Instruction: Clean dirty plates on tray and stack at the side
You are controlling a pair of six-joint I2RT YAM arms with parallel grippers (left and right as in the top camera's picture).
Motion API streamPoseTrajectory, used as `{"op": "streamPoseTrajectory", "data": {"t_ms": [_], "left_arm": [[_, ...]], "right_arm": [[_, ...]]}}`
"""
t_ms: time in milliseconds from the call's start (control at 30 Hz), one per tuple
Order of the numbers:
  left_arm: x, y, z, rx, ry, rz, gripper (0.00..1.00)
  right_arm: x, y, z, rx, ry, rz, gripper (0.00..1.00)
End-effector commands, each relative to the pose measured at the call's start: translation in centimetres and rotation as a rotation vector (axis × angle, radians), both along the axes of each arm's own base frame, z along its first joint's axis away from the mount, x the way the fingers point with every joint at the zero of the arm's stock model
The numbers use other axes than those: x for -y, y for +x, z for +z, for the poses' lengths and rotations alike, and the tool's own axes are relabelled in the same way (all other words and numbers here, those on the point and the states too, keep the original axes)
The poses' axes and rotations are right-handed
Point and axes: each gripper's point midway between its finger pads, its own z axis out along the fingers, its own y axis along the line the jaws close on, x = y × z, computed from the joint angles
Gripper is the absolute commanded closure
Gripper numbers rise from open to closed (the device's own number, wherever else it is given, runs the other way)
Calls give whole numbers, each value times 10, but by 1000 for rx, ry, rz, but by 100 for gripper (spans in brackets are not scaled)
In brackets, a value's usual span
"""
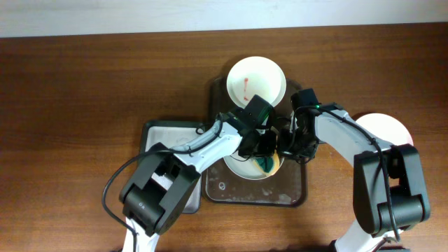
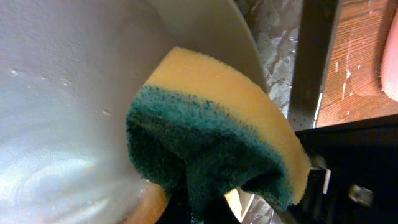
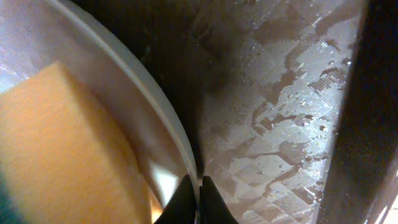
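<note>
**A:** Peering down from overhead, what is hard to make out?

**B:** Both arms cross over the middle round shallow white plate (image 1: 241, 169), so only its near edge shows. The left tool (image 1: 268, 158) sits under its own wrist. The left wrist view shows it squeezed onto a folded yellow-and-green sponge (image 2: 211, 143), which presses against that plate's wet inside. The left arm covers most of the small light grey tray (image 1: 157, 133).

**A:** And the right tool (image 3: 196, 198)?

**B:** It is nipped onto that plate's rim, jaws nearly together.

**A:** The surface?

**B:** A dark wooden worktop (image 1: 84, 91), with a pale strip (image 1: 210, 14) along its far edge. The large dark brown rectangular tray (image 1: 287, 190) looks wet.

**A:** Counts?

**B:** Three plates. The gripped one is on the brown tray, a red-streaked white plate (image 1: 256, 82) is at the tray's far end, and a third white plate (image 1: 385, 126) rests on the worktop to the right. One sponge, two trays.
</note>
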Motion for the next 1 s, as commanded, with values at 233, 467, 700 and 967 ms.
{"op": "streamPoseTrajectory", "data": {"t_ms": [233,467,700,967], "left_arm": [[-173,83,-3,215,703,136,100],[-178,70,22,139,706,91,100],[-220,37,159,166,514,151,100],[-274,1,96,-26,484,148,100]], "right_arm": [[-1,-6,-1,-15,0,49,96],[-1,-5,0,-15,-3,39,96],[13,8,74,259,-112,128,96],[13,-5,165,636,-562,279,96]]}}
